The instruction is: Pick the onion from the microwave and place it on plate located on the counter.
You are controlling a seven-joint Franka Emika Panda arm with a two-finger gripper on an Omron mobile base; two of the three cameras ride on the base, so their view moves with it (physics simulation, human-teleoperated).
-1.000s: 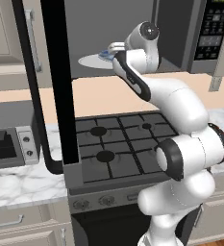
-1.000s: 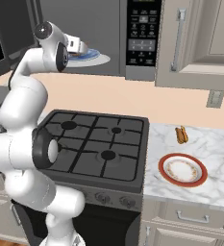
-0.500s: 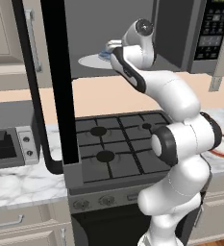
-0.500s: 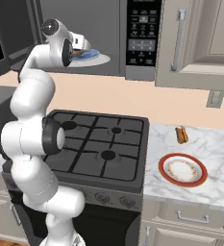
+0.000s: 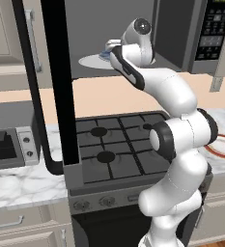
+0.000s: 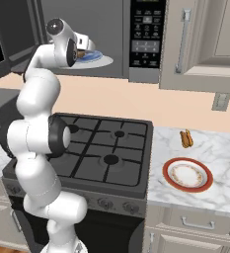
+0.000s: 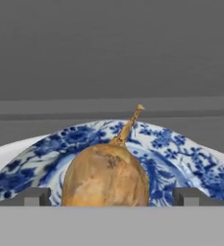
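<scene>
Golden-brown, the small round onion [image 7: 106, 175] sits mid blue patterned plate [image 7: 180, 149] inside the dark grey microwave [image 6: 111, 34]. The gripper [image 7: 111, 197] straddles it wide open, empty; closing comes next.

Counter [image 6: 220, 168], white marble with grey veins: carries a white plate [image 6: 187, 174] with red rim, and near it toward the wall an elongated orange-brown item [image 6: 186, 138], the two apart. Inside the microwave [image 6: 111, 34], white turntable [image 6: 102, 62] carries a blue patterned plate [image 7: 180, 149]; the onion [image 7: 106, 175] sits on that plate, stem up.
</scene>
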